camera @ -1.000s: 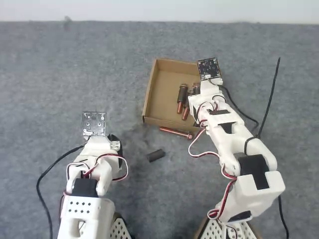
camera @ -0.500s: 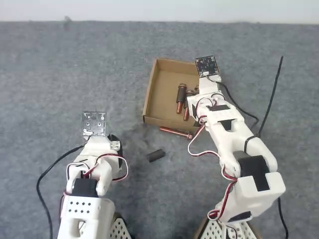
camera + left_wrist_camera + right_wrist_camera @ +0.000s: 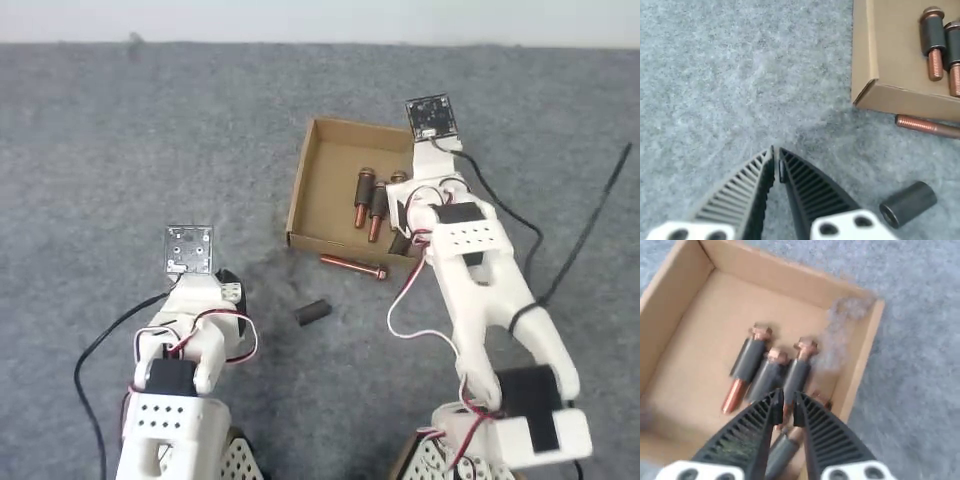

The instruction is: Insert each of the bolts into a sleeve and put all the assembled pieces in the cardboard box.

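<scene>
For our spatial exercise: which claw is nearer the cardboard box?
Right. The right claw hangs over the cardboard box, above sleeved bolts; the left claw is outside it, over carpet.

We can read no text, label, number or sign: the cardboard box (image 3: 297,190), the loose bolt (image 3: 352,265) and the loose sleeve (image 3: 312,312) are all plain.

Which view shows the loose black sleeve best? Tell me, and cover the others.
Left wrist view: the sleeve lies close, its hollow end visible. The high view shows it small, near the bare bolt.
</scene>
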Available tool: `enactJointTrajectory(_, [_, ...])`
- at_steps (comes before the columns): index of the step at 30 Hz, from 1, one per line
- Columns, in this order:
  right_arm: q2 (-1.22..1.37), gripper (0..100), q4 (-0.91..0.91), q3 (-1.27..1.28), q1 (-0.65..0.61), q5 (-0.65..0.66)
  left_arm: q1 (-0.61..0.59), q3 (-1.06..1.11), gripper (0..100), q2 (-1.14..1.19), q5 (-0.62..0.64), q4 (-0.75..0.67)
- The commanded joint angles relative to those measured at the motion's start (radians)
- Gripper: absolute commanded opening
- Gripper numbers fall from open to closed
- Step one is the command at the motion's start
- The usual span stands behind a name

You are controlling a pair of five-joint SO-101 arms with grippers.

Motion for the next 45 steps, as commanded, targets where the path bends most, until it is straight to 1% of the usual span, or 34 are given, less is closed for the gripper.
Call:
enactJointTrajectory(1, [-0.104, 0.6, 0.117, -0.049, -0.025, -0.002, -0.005, -0.012, 1, -0.015, -0.005, -0.026])
enactJointTrajectory(7, [-0.163, 0.6, 0.355, -0.049, -0.102, 0.0, -0.005, -0.012, 1, -0.015, -0.005, -0.026])
enactJointTrajectory(14, [-0.265, 0.6, 0.544, -0.049, -0.229, 0.0, -0.005, -0.012, 1, -0.015, -0.005, -0.026])
enactJointTrajectory(19, [-0.332, 0.8, 0.625, -0.048, -0.329, 0.0, -0.005, -0.01, 1, -0.015, -0.005, -0.026])
enactJointTrajectory(25, [-0.38, 0.9, 0.67, -0.046, -0.444, 0.011, -0.005, -0.01, 1, -0.015, -0.005, -0.026])
enactJointTrajectory(27, [-0.392, 0.9, 0.671, -0.029, -0.481, 0.075, -0.005, -0.01, 1, -0.015, -0.005, -0.026])
enactJointTrajectory(29, [-0.409, 1.0, 0.659, 0.005, -0.519, 0.167, -0.005, -0.01, 1, -0.015, -0.005, -0.026])
enactJointTrajectory(33, [-0.476, 1.0, 0.57, 0.121, -0.582, 0.288, -0.005, -0.01, 1, -0.015, -0.005, -0.026])
enactJointTrajectory(35, [-0.518, 1.0, 0.516, 0.183, -0.601, 0.33, -0.005, -0.01, 1, -0.015, -0.005, -0.026])
enactJointTrajectory(38, [-0.561, 1.6, 0.464, 0.247, -0.621, 0.425, -0.005, -0.01, 1, -0.015, -0.005, -0.026])
enactJointTrajectory(40, [-0.573, 5.6, 0.449, 0.261, -0.619, 0.48, -0.005, -0.01, 1, -0.015, -0.005, -0.026])
enactJointTrajectory(43, [-0.573, 12.4, 0.444, 0.264, -0.615, 0.529, -0.005, -0.01, 1, -0.015, -0.005, -0.026])
enactJointTrajectory(45, [-0.573, 13.3, 0.443, 0.267, -0.619, 0.557, -0.005, -0.01, 1, -0.015, -0.005, -0.026])
